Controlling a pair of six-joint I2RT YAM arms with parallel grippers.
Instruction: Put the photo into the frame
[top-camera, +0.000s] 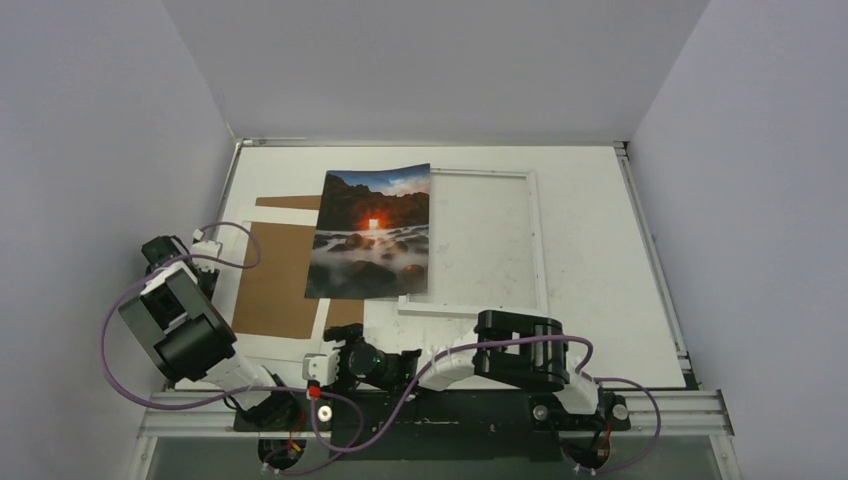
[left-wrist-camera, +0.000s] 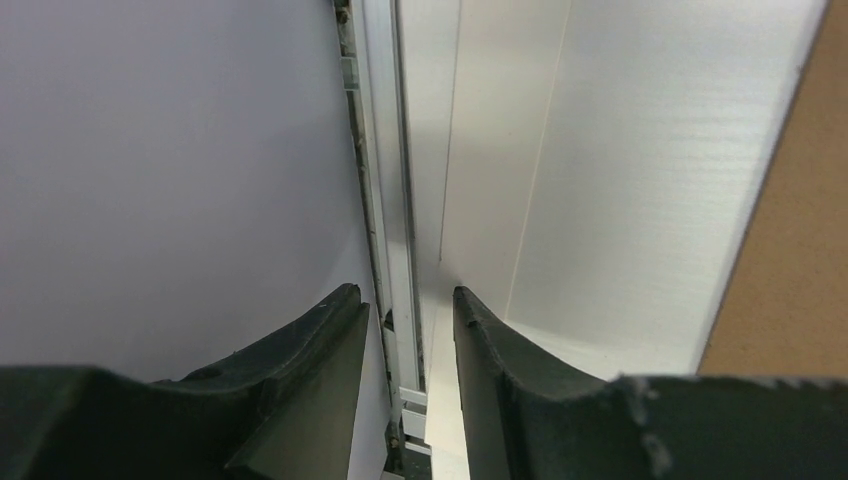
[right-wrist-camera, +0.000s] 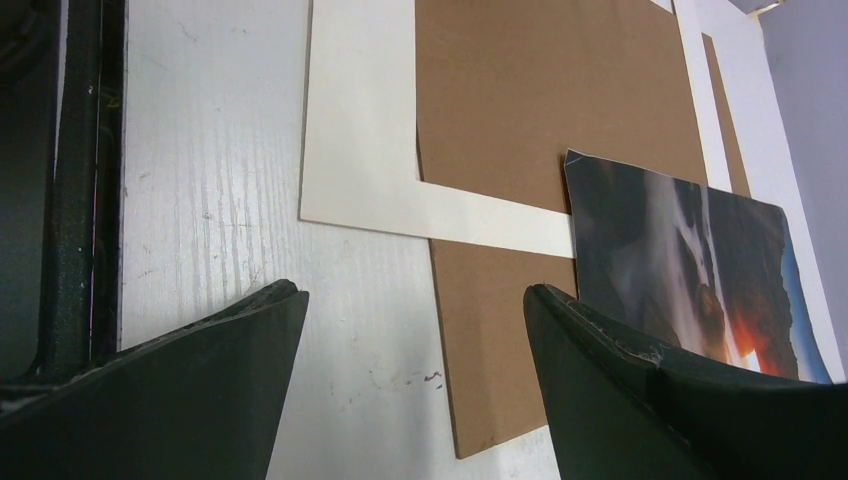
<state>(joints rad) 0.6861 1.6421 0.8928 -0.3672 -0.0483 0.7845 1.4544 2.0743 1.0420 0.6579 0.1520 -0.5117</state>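
Note:
The photo (top-camera: 372, 232), with dark rocks, white mist and an orange glow, lies across the left side of the white frame (top-camera: 537, 240) and spreads left onto the brown board. In the right wrist view the photo (right-wrist-camera: 690, 260) shows at the right, behind one finger. My right gripper (top-camera: 330, 355) (right-wrist-camera: 415, 295) is open and empty, low over bare table near the board's near corner. My left gripper (top-camera: 185, 250) (left-wrist-camera: 408, 300) hangs by the table's left edge, jaws partly apart with nothing between them.
A brown backing board (top-camera: 275, 280) (right-wrist-camera: 540, 100) lies left of the photo, with a cream mat (right-wrist-camera: 360, 130) over it. The left wall (left-wrist-camera: 170, 170) and the table's edge rail (left-wrist-camera: 385, 150) stand close to the left gripper. The white table (top-camera: 600, 270) extends right of the frame.

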